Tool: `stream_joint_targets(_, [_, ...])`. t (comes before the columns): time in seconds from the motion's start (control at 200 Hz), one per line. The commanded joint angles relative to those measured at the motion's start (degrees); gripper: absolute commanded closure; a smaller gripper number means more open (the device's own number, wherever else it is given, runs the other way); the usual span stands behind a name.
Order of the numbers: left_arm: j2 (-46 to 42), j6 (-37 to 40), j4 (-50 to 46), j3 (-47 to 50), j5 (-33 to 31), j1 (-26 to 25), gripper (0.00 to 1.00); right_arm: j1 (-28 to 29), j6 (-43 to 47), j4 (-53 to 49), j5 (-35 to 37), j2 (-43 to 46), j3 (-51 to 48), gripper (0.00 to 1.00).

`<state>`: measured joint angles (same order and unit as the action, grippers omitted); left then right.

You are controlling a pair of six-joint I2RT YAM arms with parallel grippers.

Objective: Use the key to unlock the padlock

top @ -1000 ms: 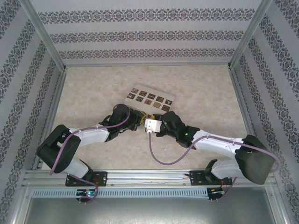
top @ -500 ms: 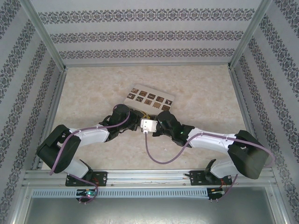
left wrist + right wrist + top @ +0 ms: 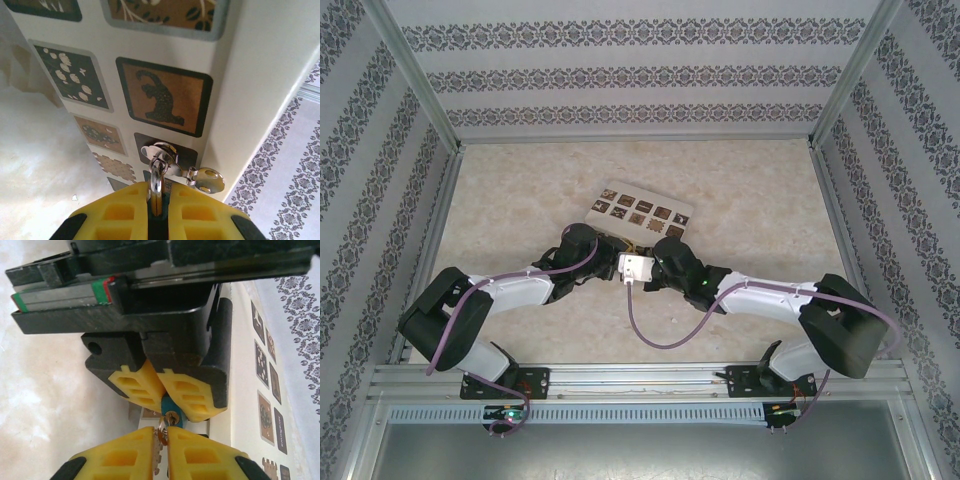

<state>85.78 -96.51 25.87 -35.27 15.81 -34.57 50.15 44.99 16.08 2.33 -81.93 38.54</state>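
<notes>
Lower centre of the right wrist view: right pincer (image 3: 161,442), fingers shut on one thin metal key (image 3: 161,436). Just above it, left pincer (image 3: 159,200) clamps one small blue padlock (image 3: 167,408). Beyond, at right, one white brown-tiled box (image 3: 242,365) on the table (image 3: 50,390).

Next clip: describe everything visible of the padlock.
The padlock is tiny, with a blue body, pinched between the yellow fingertips of the left gripper. Its round metal keyhole end faces the right gripper, which pinches the key right at it; whether the key has entered cannot be told. Most of the body is hidden.
</notes>
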Motion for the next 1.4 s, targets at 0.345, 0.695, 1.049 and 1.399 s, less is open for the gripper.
stream_joint_targets(0.345, [-0.13, -1.48, 4.02, -1.82, 1.13, -1.29, 1.0, 0.74, 1.49, 1.45, 2.92, -3.08, 1.89, 0.97])
stream_joint_targets(0.695, [-0.35, -1.49, 3.86, -2.09, 1.37, -1.52, 1.0, 0.74, 1.82, 4.01, 4.26, -5.07, 2.35, 0.9])
stream_joint_targets(1.049, [-0.62, -1.84, 4.72, -1.56, 0.91, -1.55, 1.0, 0.74, 1.86, 4.71, 4.75, -5.02, 1.88, 0.86])
stream_joint_targets(1.399, [-0.58, -2.01, 5.57, -1.3, 0.82, -1.65, 1.0, 0.74, -3.48, 6.55, 4.09, -4.57, 1.46, 1.0])
